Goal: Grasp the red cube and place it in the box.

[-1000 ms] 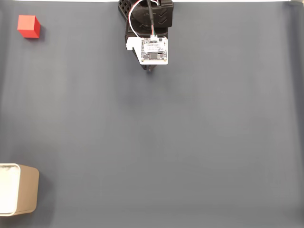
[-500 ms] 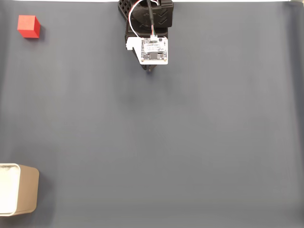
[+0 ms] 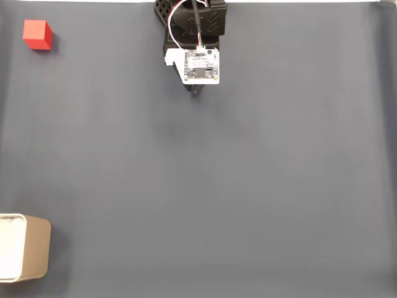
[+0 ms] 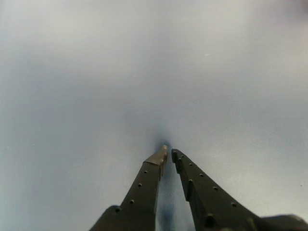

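- Up at the fixed view's top edge, the gripper (image 4: 168,150) has its jaws nearly together, holding nothing.
- Red cube (image 3: 36,34) sits top left.
- Box (image 3: 38,256) sits bottom left, well apart.

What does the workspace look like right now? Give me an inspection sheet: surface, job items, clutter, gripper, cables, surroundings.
Surface: dark grey-blue mat, smooth and bare across the middle.
Red cube: on the mat at the upper left corner of the fixed view, sitting free, far from the arm.
Box: at the lower left edge of the fixed view, partly cut off; nothing seen inside the visible part.
Clutter: nothing seen.
Gripper: fingertips nearly together, holding nothing, pointed at bare mat in the wrist view.
Cables: red, white and black wires loop from the arm to its camera board.
Surroundings: a pale strip along the mat's top edge; nothing else seen.
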`<move>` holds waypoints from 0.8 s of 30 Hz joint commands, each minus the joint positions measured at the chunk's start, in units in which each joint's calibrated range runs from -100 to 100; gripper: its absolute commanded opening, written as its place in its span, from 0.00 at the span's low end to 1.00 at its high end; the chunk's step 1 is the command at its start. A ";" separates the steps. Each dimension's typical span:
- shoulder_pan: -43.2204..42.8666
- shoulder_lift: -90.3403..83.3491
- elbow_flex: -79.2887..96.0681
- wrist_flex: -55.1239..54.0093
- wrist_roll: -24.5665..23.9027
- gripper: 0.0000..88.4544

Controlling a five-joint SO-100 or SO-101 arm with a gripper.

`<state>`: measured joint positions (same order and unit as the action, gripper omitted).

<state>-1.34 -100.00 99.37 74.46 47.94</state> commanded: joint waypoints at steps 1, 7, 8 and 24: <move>0.34 0.17 0.45 1.19 0.29 0.01; 0.55 0.09 0.45 -1.51 -0.68 0.00; 0.70 0.09 0.45 -2.41 -0.88 0.00; 1.62 3.99 -3.93 -21.92 -2.10 0.00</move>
<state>0.00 -97.83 98.82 56.25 46.42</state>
